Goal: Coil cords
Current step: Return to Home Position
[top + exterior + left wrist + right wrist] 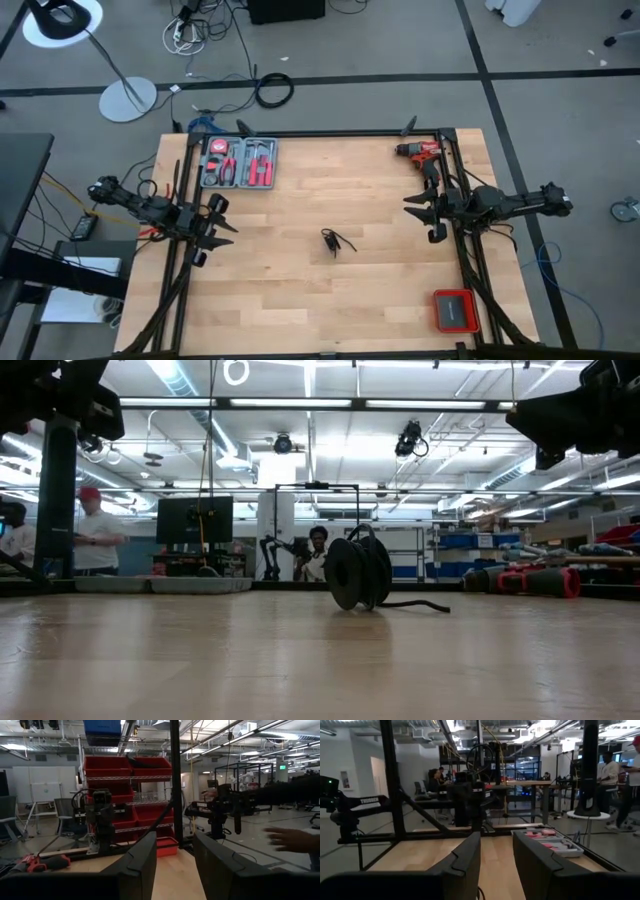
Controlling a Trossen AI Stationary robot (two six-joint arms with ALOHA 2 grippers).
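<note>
1. Spread fingers [142, 862] of the left gripper [175, 840] fill the foreground of the left wrist view, with a clear gap between them and nothing held.
2. Across the table [300, 300], the right gripper [495, 837] is in the same state: fingers [465, 860] apart and empty.
3. Seen from above, the left gripper hangs over the table's left edge and the right gripper over its right edge, well apart and facing each other.
4. Between them, near the middle of the table, the thin black cord [420, 604] is wound on a small black spool [345, 573] that stands on its rim. A short loose end trails on the wood just beside it.
5. A red drill [425, 152] sits at a corner near the right arm, and a tray [238, 162] of red-handled pliers sits at the corner on the left arm's side.
6. A red box [455, 310] rests near the other right-hand corner.
7. Beyond the table a person in a red cap [95, 535] stands in the workshop, and a blurred hand [292, 840] shows at the edge of the left wrist view.
</note>
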